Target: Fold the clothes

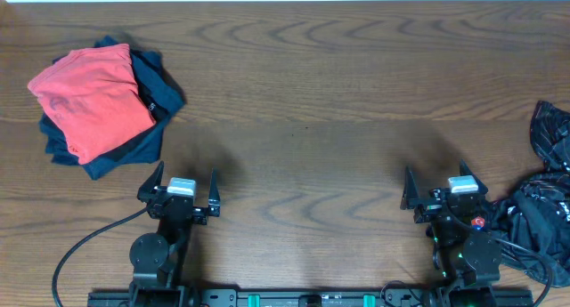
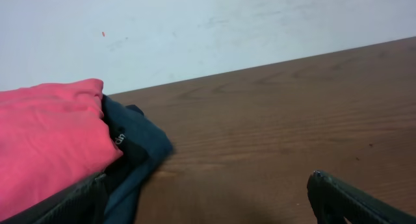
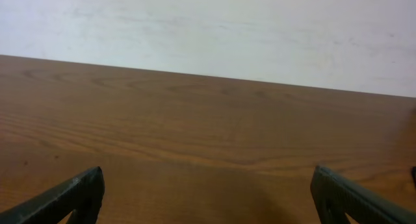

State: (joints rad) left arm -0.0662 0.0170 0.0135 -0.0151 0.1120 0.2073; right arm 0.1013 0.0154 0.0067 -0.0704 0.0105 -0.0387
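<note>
We see the coral-red T-shirt [image 1: 93, 98] at ten o'clock hiding most of the navy shirts [image 1: 165, 92]; the black jersey [image 1: 539, 218] is cut off at four o'clock. Left claw [image 1: 187, 173] and right claw [image 1: 435, 173] gape empty.

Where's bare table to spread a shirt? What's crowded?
Widest bare patch: middle of the table, bordered by the folded stack far left, the black jersey at the right edge, and the left pincer and right pincer on the near side. Crowded: far-left corner and right edge.
</note>
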